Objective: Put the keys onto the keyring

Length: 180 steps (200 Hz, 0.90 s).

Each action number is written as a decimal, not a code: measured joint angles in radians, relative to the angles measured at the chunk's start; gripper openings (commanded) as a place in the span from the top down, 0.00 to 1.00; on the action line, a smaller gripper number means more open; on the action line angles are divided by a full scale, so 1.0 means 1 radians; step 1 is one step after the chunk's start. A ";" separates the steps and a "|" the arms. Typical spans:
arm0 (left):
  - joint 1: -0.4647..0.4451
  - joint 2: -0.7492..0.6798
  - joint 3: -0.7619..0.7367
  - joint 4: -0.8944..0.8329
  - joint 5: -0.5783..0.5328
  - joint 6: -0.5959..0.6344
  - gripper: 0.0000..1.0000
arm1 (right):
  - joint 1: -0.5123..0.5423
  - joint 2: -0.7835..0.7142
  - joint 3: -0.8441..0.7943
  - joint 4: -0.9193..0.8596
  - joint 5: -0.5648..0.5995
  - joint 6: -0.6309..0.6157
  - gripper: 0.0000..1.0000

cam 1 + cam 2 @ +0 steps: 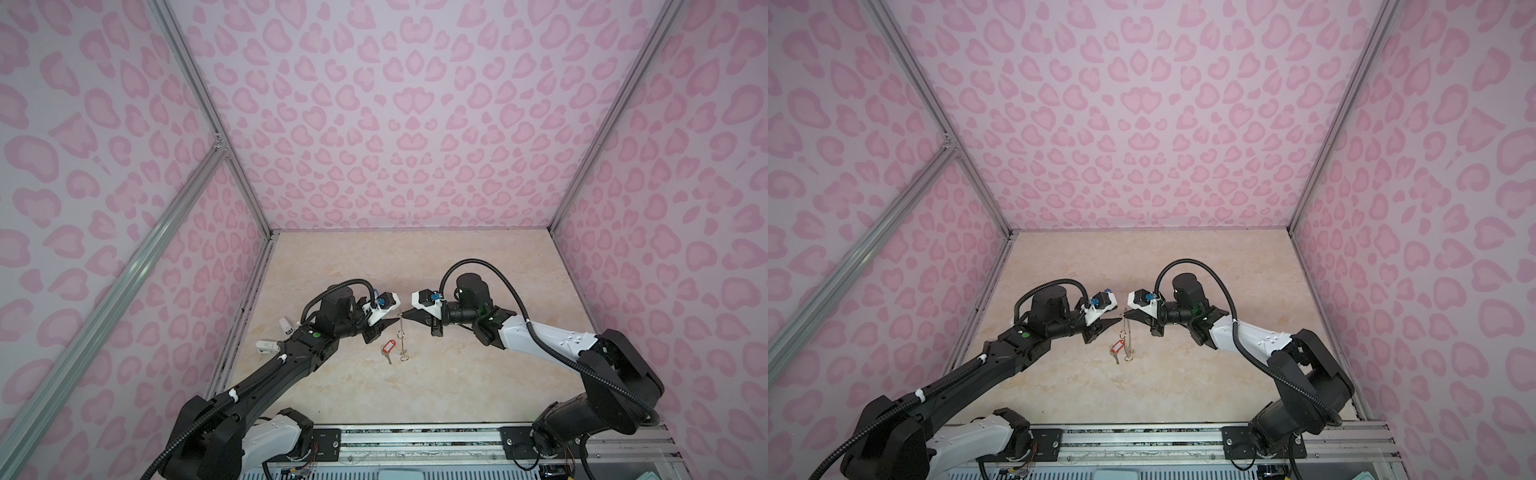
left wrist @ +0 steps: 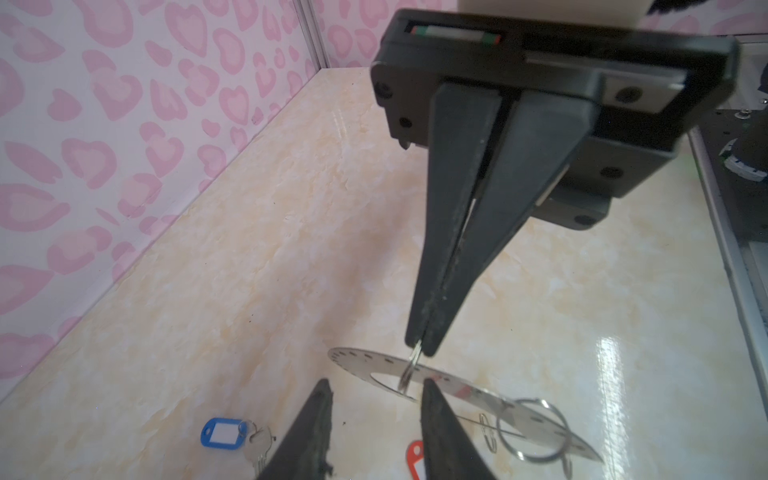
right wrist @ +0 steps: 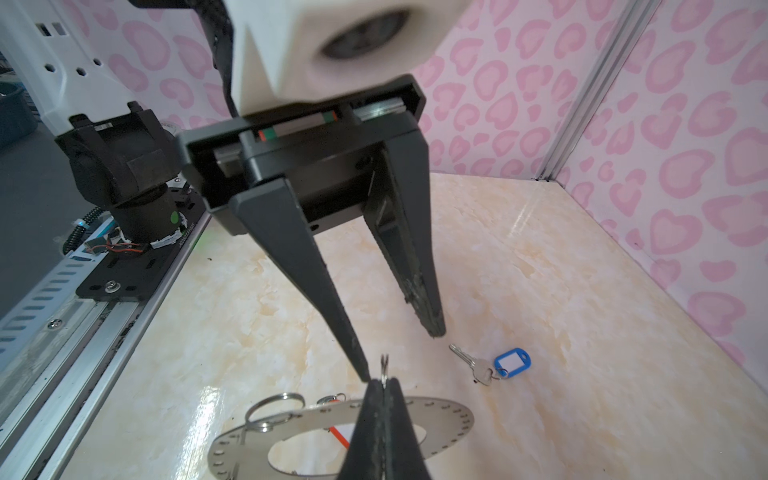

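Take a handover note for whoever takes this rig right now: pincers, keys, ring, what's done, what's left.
Right pincer: shut on a wire clip of the keyring, holding it up.
Left pincer: open, empty, tips beside that clip.
Blue-tagged key and orange-tagged key: on the table, neither looks attached.
Done: keyring in grip. Left: both keys.

The keyring [image 3: 449, 419] and keys [image 3: 482, 371]: bright polished metal; blue tag [image 3: 512, 362] and orange-red tag [image 1: 388, 346]: smooth glossy plastic; tabletop [image 3: 540, 270]: glossy marble-look surface; left end effector [image 3: 401, 356] fingers [image 3: 299, 266]: matt dark plastic, inner edges scuffed.
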 measured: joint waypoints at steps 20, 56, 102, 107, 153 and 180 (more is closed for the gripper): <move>-0.007 0.010 0.000 0.000 0.010 0.002 0.71 | 0.000 0.001 0.000 0.000 -0.002 -0.002 1.00; -0.014 0.024 0.004 -0.001 0.018 0.002 0.82 | -0.002 0.001 0.000 -0.002 -0.003 -0.015 1.00; -0.037 0.028 0.011 -0.010 0.010 0.013 0.90 | -0.003 0.000 0.007 -0.050 -0.006 -0.058 1.00; -0.039 0.028 0.011 -0.012 0.008 0.014 0.91 | -0.003 -0.001 0.007 -0.055 -0.007 -0.067 1.00; -0.050 0.036 0.047 -0.064 0.003 0.029 0.96 | -0.008 -0.025 0.001 -0.070 0.023 -0.093 0.73; -0.058 0.057 0.127 -0.140 -0.026 0.012 0.96 | -0.026 -0.086 -0.031 -0.075 0.097 -0.114 0.66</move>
